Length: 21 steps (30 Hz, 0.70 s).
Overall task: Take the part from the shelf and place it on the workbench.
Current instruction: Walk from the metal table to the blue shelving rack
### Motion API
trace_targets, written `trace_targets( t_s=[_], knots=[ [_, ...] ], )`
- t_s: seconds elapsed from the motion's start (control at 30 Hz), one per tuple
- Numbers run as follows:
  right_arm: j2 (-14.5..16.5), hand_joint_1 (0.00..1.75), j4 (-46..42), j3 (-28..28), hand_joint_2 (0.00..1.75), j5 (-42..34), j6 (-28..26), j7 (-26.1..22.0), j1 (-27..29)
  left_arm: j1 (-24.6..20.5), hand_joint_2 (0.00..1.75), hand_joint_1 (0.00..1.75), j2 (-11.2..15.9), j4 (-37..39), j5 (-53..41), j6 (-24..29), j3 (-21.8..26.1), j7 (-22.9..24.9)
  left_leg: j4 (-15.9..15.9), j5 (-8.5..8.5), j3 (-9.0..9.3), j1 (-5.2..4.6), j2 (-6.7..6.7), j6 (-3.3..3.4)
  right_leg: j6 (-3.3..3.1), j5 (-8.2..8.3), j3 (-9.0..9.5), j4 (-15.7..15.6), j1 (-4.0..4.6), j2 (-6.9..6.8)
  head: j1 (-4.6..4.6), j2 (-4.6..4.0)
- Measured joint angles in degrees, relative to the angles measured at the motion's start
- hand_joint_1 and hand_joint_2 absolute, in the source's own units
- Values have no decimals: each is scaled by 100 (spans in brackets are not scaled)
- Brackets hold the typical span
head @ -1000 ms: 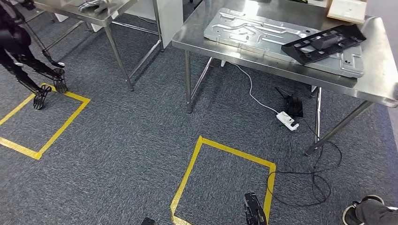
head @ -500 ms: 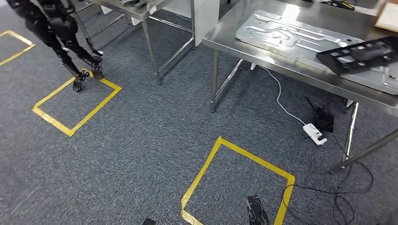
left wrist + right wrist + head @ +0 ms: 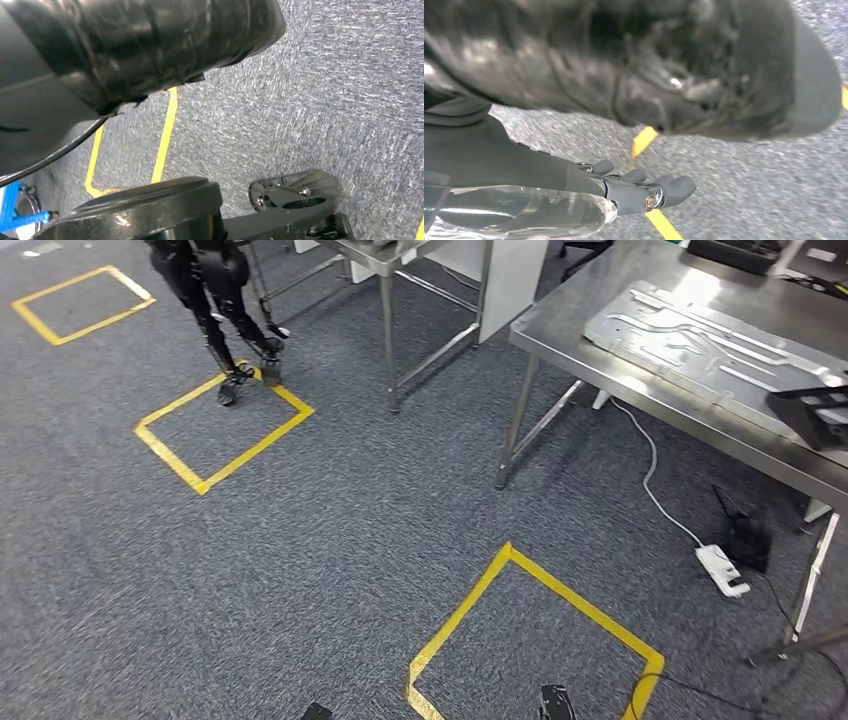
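A steel workbench (image 3: 548,332) stands at the right of the head view. A large silver sheet-metal panel (image 3: 700,340) lies on it. One end of a black frame-shaped part (image 3: 822,412) rests on the panel at the picture's right edge. My right hand (image 3: 644,192) hangs beside my dark body over the grey carpet, fingers stretched out and apart, holding nothing. The left wrist view looks down past my body at the carpet and a yellow tape line (image 3: 165,135).
Yellow tape squares (image 3: 530,630) (image 3: 222,435) mark the carpet. Another black humanoid robot (image 3: 215,290) stands at the nearer left square. A second steel table (image 3: 400,260) stands behind. A white cable and power strip (image 3: 722,570) lie under the workbench.
The camera has swung left: tables, tape squares and the other robot have all slid right in the picture, and the black part is now cut off at the right edge.
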Motion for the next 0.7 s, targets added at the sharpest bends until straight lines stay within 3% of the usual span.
trace_targets(
  t_s=[0.03,0.1,0.17,0.23,0.3,0.37,0.4,0.43,0.47,0.53,0.6,0.67,0.7],
  knots=[
    [0,0,15,0,0,-57,-31,-15,12,-7,0,0,9,-1,-23,-42,-23,11,28,-2,-18,-4,-70,-23,-12,98,139,-308,-8,131,-4,0],
    [7,0,44,-1,0,-204,-103,-28,65,-18,0,0,34,-2,-148,-161,-81,69,52,13,-62,-2,-193,-95,-36,111,236,-541,-3,273,-7,0],
    [34,0,63,-2,0,-348,-148,-33,138,-13,87,0,84,-2,-339,-309,-190,132,49,34,-103,16,-284,-167,-89,138,248,-564,-1,135,-6,0],
    [60,0,82,-3,0,-412,-127,0,171,-8,175,0,143,-2,-480,-426,-334,168,247,-91,-213,4,-59,-217,-167,176,265,-599,-13,-1,-32,0],
    [65,0,109,-4,0,-427,-87,78,175,-40,175,0,198,-2,-534,-500,-465,190,882,-441,-504,-4,299,-257,-218,191,265,-614,8,-147,-68,0],
    [66,0,137,-4,0,-440,-73,164,187,-103,175,0,242,-2,-544,-567,-578,236,1542,-713,-802,8,413,-287,-239,185,260,-613,36,-328,-80,0],
    [69,0,148,-4,0,-443,-73,195,192,-136,175,0,259,-2,-546,-605,-626,275,1635,-709,-834,10,427,-292,-242,181,260,-612,43,-418,-80,0],
    [74,0,155,-4,0,-443,-73,221,190,-166,175,0,277,-2,-545,-638,-672,318,1511,-609,-756,11,445,-288,-242,176,263,-612,47,-498,-81,0],
    [82,0,157,-4,0,-439,-72,242,184,-194,175,0,294,-2,-537,-662,-712,352,1189,-440,-570,8,496,-272,-237,169,270,-612,50,-574,-82,0],
    [99,0,158,-4,0,-407,-64,268,168,-242,175,0,318,-2,-483,-675,-763,377,412,-180,-134,-30,760,-214,-203,142,295,-606,73,-698,-81,0],
    [109,0,158,-4,0,-349,-40,285,151,-270,175,0,325,-3,-398,-660,-788,354,46,-117,54,-79,913,-153,-155,117,318,-602,104,-805,-71,0],
    [122,0,157,-4,0,-280,3,317,117,-261,175,0,333,-4,-327,-623,-813,332,11,-95,47,-89,800,-102,-106,99,335,-611,120,-914,-61,0],
    [128,0,156,-4,0,-240,20,352,88,-242,175,0,337,-4,-296,-588,-824,320,-17,-77,55,-79,739,-76,-77,59,332,-580,110,-867,-55,0]
  ],
)
